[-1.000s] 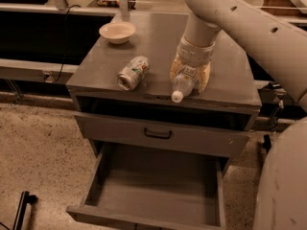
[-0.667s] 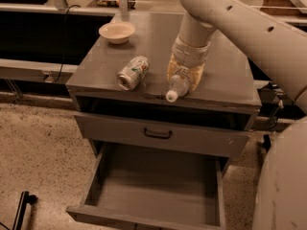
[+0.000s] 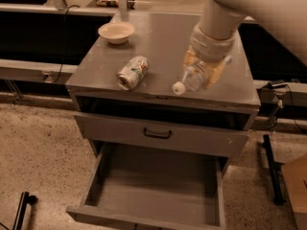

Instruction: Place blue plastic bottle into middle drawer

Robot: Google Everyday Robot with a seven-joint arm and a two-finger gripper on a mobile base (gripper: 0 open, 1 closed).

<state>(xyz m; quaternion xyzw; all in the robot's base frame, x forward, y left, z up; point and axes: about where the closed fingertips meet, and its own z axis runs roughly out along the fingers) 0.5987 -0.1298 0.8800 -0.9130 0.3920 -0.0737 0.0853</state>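
Jaws: right of centre in the upper half of the frame, at the end of the pale arm that enters from the upper right; clenched on the blue plastic bottle (image 3: pixel 194 78).
Bottle position: over the front right part of the bench (image 3: pixel 163 47), tilted, with the white cap pointing to the lower left; lifted clear or touching the top, cannot tell.
Bottle relative to jaws: gripped across the body between the yellowish fingers (image 3: pixel 190 61), with the cap end sticking out free below them and the far end hidden under the wrist.
Middle drawer (image 3: pixel 158 186): pulled open at bottom centre, lower in the frame than the bench edge, well apart from the bottle.
Risk, slip: likely a smooth round body held off its middle; could twist or slide out during the carry.
Risk, collision: could catch the bench's front edge or the drawer front (image 3: pixel 158 134) with the black handle if lowered before moving far enough forward.
Risk, release: if let go too high, could bounce or roll over the low side walls.
Risk, neighbour: drink can (image 3: pixel 133 73) lying on its side near the bottle's left; could be knocked rolling by a leftward swing.
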